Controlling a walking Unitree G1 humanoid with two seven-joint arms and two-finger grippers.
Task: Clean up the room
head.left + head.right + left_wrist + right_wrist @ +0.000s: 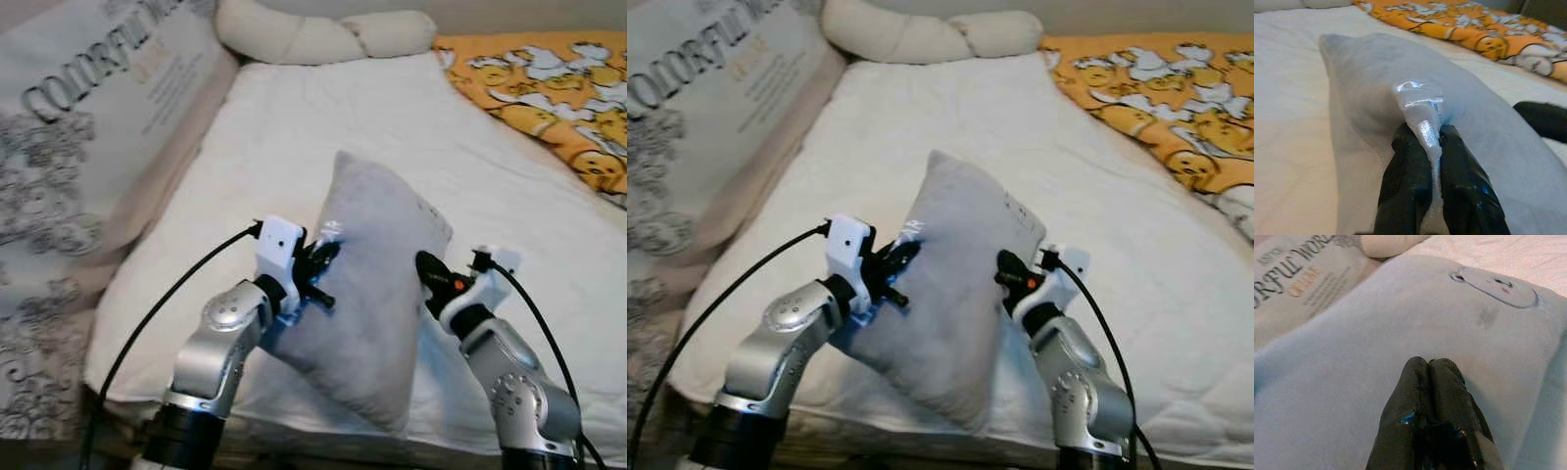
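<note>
Nearest the camera, a grey pillow [377,294] stands on edge over the near part of the mattress [323,127], held between both arms. The left gripper [1429,147] is clenched on a pinched fold of the pillow's cover. The right gripper [1430,377] has its fingers pressed together and rests against the pillow's opposite face (no fabric shows between them, so it braces and does not grasp).

Judgement on progress: the tidying is mid-course. The pillow is in hand but not yet set in a final place.

Further back, a large printed bag [88,127] leans along the bed's left side; whether it holds anything cannot be told. At the head lies a cream bolster [323,37], and an orange blanket [549,83] stays spread at far right, not yet straightened.
</note>
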